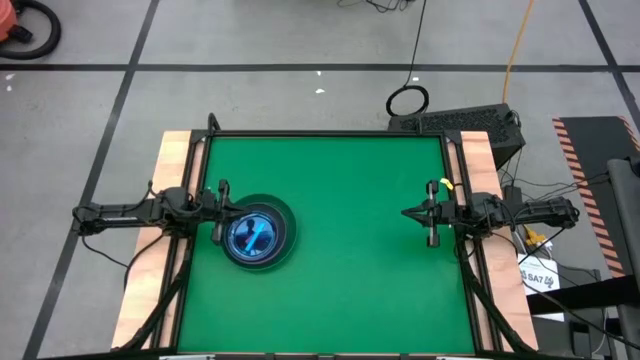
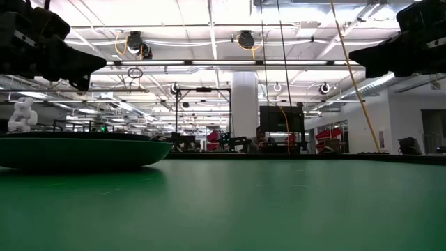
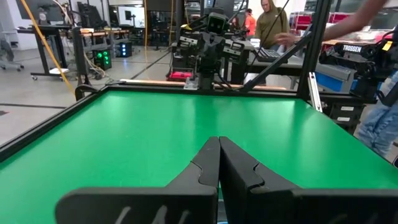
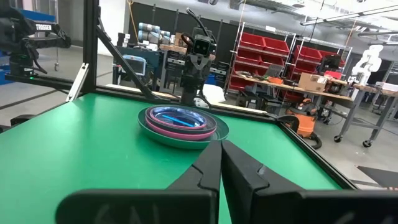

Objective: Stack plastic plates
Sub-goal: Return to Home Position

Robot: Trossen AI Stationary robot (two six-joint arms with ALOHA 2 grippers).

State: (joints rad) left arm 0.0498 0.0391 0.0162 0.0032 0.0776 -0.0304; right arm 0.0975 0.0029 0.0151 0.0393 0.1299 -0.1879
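The plastic plates sit in one stack on the green table's left half: a green plate at the bottom, a bright pink rim above it, translucent cyan ones on top. The stack also shows in the right wrist view and, as a dark shallow dish, the stack in the low view. My left gripper is shut and hovers over the stack's left rim. My right gripper is shut, raised over the table's right side, far from the stack.
The green mat stretches bare between the stack and the right arm. Black frame posts stand at the far corners. Wooden strips border the mat on both sides. People stand in the room beyond the table's right edge.
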